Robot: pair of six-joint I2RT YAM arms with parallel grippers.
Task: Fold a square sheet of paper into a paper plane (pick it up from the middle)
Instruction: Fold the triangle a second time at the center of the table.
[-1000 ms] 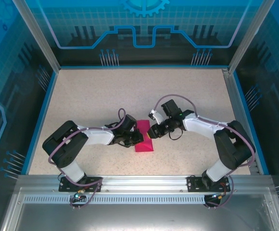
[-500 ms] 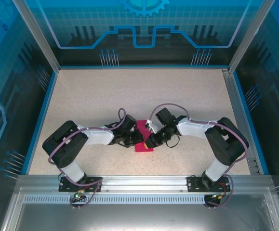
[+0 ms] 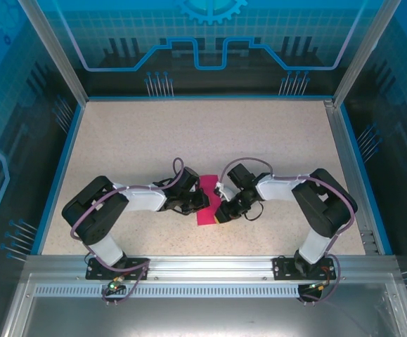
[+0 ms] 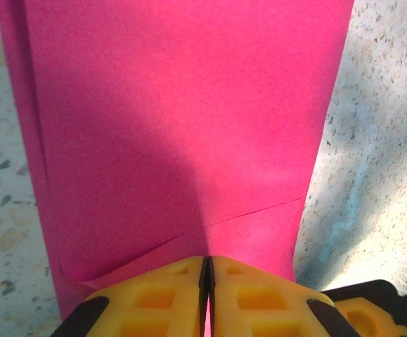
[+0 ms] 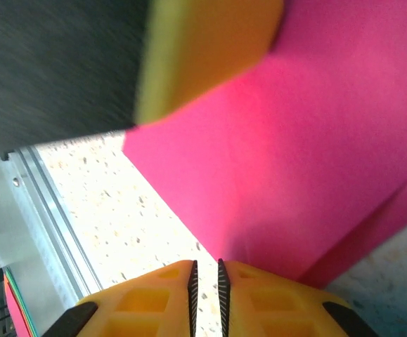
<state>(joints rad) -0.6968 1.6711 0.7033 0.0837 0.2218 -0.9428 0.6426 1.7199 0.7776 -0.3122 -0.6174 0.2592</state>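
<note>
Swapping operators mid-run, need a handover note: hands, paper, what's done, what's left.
Left hand: shut on the edge of the paper.
Right hand: all but shut at the paper's near corner; can't tell whether it has a hold.
Paper: on the table between both hands, folded narrow in layers, with creases showing.
Done: early folds.
Left: not yet a pointed plane; the remaining folds.

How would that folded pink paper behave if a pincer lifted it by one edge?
The folded pink paper looks thin and lies flat, so it would probably droop, though its creases may stiffen it. It seems very light and might slide if nudged, unless the left pincer, closed at its edge, steadies it.
</note>
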